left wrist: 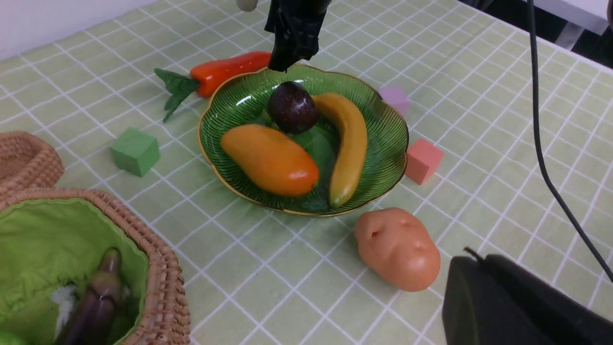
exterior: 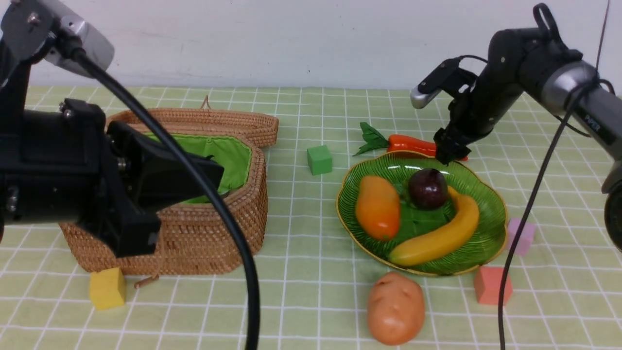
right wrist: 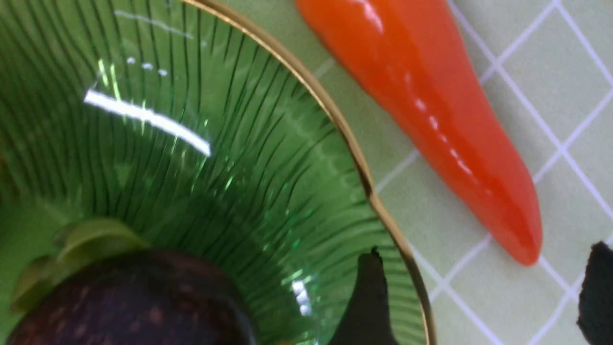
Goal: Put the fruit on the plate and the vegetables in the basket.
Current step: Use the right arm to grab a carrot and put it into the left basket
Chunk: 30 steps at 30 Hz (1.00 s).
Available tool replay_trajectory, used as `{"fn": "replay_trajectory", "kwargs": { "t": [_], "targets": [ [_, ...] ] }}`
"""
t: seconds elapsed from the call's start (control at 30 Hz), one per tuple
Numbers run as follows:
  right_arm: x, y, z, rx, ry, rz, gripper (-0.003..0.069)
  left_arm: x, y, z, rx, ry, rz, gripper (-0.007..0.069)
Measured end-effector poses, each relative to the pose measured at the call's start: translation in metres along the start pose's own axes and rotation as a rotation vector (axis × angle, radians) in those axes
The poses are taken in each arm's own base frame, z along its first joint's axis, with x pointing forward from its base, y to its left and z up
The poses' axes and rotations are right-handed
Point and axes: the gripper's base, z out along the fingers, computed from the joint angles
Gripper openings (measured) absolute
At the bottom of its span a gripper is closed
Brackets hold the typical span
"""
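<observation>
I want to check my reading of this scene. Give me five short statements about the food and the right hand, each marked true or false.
1. The banana lies on the plate. True.
2. The eggplant is inside the basket. True.
3. The potato is inside the basket. False: it lies on the table, in front of the plate.
4. The right hand holds the mangosteen. False: the hand is open above the plate's far rim; the mangosteen rests on the plate.
5. The carrot lies on the table, outside the plate. True.

Three fruit (exterior: 377,207) (exterior: 427,188) (exterior: 444,233), four cubes (exterior: 319,160) (exterior: 107,288) (exterior: 526,238) (exterior: 488,285), (maybe) four vegetables (exterior: 410,144) (exterior: 395,307) (left wrist: 96,306)
</observation>
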Motion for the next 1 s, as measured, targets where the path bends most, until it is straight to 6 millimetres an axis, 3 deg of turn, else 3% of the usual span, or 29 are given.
{"fn": "replay_trajectory", "kwargs": {
  "t": [0.1,0.37,0.7,1.0],
  "targets": [
    [0.001,0.000,0.007,0.002,-0.007,0.017,0.0541,0.001,0.000,0.000,-0.005,0.009,0.010,-0.0013],
    [-0.008,-0.008,-0.001,0.052,-0.085,0.048,0.0508,0.001,0.001,0.000,-0.007,0.012,0.014,-0.0013],
    [0.007,-0.019,0.030,0.068,-0.075,0.095,0.0503,0.003,0.002,0.000,-0.021,0.035,0.041,-0.0013],
    [0.004,-0.021,0.030,0.097,-0.116,0.097,0.0503,0.004,0.001,0.000,-0.010,0.043,0.041,-0.0013]
  ]
}}
